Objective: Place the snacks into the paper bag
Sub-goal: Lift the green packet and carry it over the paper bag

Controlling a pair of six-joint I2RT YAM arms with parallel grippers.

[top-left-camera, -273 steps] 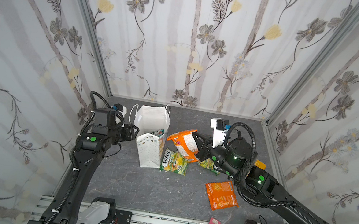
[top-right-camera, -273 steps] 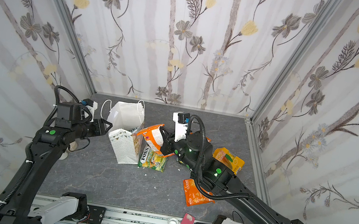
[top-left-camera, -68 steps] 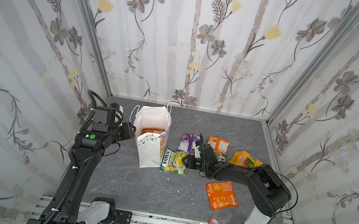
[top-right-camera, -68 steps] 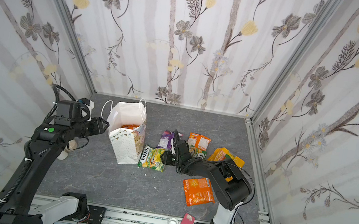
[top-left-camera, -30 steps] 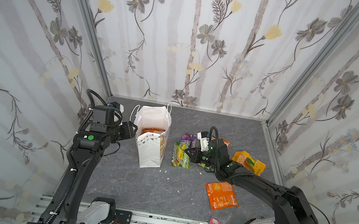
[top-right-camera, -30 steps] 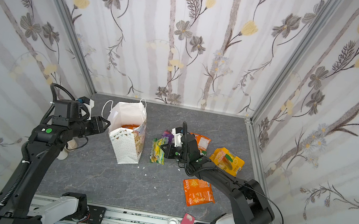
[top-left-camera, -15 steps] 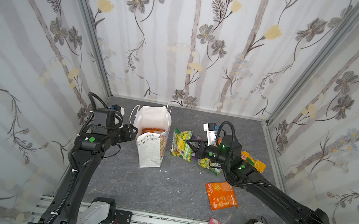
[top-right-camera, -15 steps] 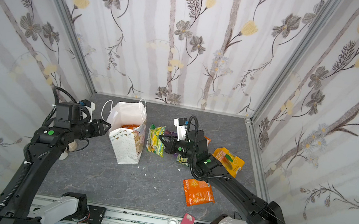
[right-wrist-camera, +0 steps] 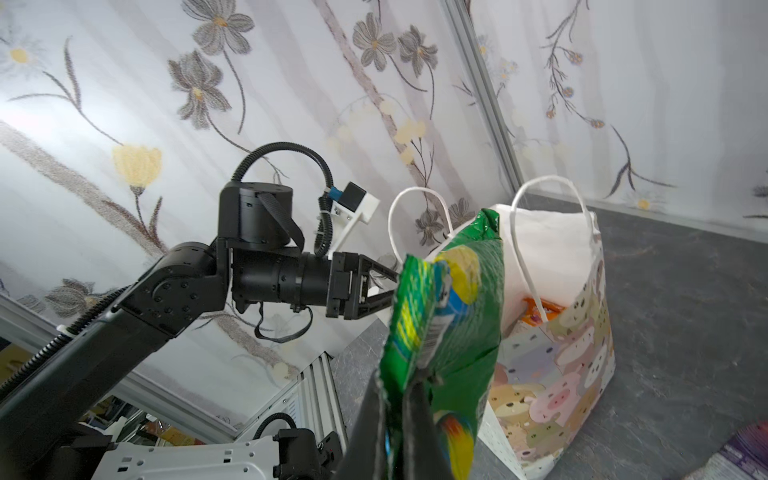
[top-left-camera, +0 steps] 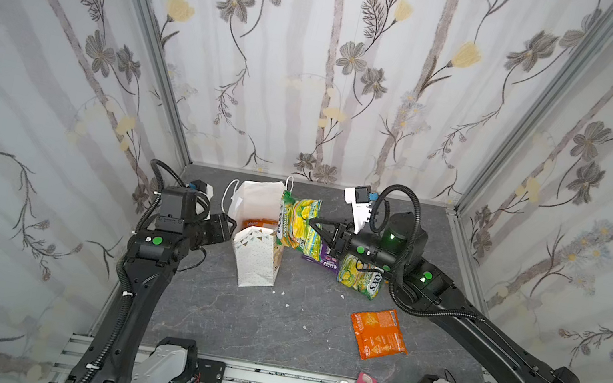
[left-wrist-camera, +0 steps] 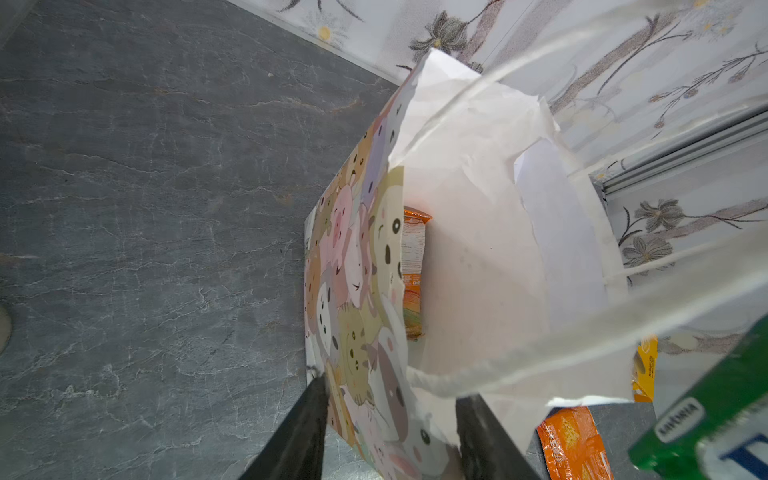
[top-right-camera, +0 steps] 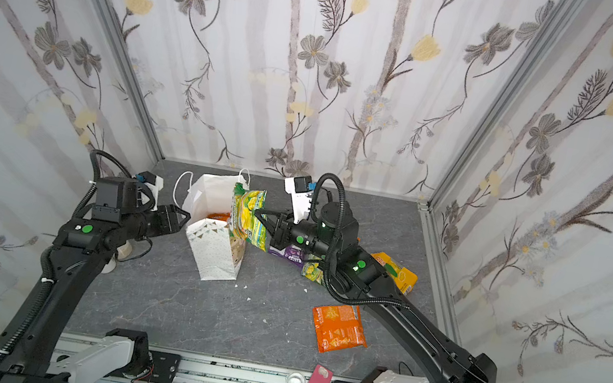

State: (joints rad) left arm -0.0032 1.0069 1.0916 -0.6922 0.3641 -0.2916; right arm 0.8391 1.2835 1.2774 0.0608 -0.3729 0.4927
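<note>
Already lifted clear of the table (top-left-camera: 215, 320), the green-yellow packet (top-left-camera: 298, 220) now hangs upright against the right side of the bag (top-left-camera: 254, 264), its top near the cord handle. The right end effector (top-left-camera: 314, 223) is clamped on the packet's edge on the side away from the bag, so the packet juts out from the fingertips toward the mouth, beside it rather than over it. The left end effector (top-left-camera: 227, 225) straddles the bag's opposite wall, one finger outside and one inside; whether it pinches the paper I cannot tell.

An orange packet (top-left-camera: 259, 222) already sits inside. The purple one (top-left-camera: 320, 260), a second green-yellow one (top-left-camera: 359, 279) and another orange one (top-left-camera: 378, 333) lie on the table.

Risks as I judge them: the packet goes in broadside and snags the rim or handle, pushing the light bag over. Held by one edge, it may also swing and drop outside.
</note>
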